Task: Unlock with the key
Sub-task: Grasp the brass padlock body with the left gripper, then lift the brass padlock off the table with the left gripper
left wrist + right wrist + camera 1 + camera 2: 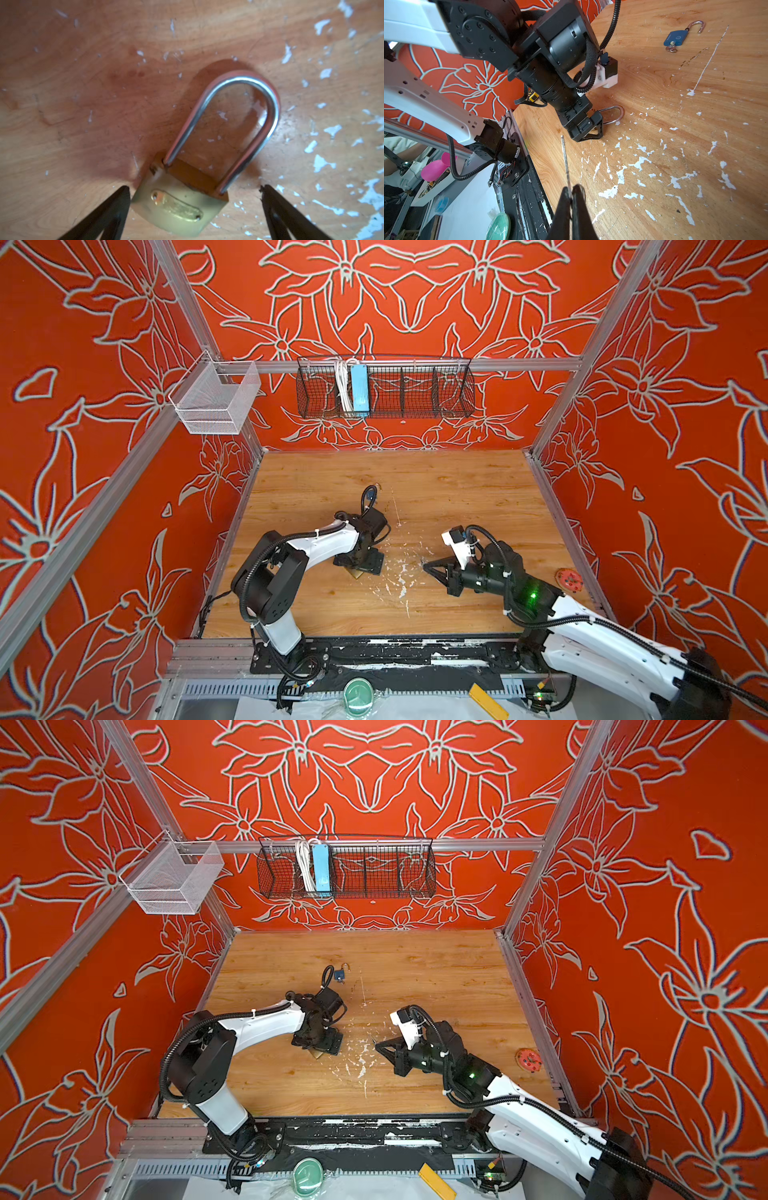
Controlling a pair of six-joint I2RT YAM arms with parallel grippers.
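lying flat on the tabletop, the brass padlock is straddled by the left fingers, which are spread wide, one tip just beside its body. a thin key is clamped between the closed right fingers, apart from the padlock.
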